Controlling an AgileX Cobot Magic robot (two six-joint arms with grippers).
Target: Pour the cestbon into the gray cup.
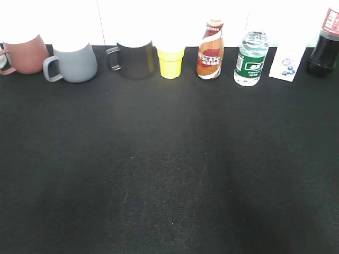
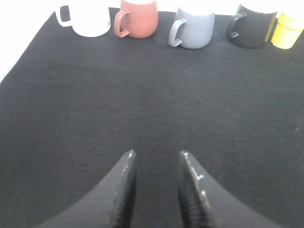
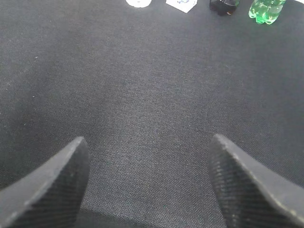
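The cestbon [image 1: 251, 58], a small clear bottle with a green label, stands upright in the back row, right of centre. Only its clear base [image 3: 138, 3] shows at the top edge of the right wrist view. The gray cup [image 1: 74, 62] stands in the same row at the left, handle to the left, and also shows in the left wrist view [image 2: 194, 31]. My left gripper [image 2: 156, 154] is open and empty over bare black cloth, well short of the cups. My right gripper [image 3: 148, 141] is wide open and empty, far from the bottles. Neither gripper shows in the exterior view.
The back row also holds a reddish-brown mug [image 1: 21, 53], black mug [image 1: 135, 61], yellow cup [image 1: 171, 62], Nescafe bottle [image 1: 211, 50], white carton [image 1: 287, 62] and cola bottle [image 1: 324, 47]. A white mug [image 2: 88, 21] and a green bottle [image 3: 267, 9] stand at the row's ends.
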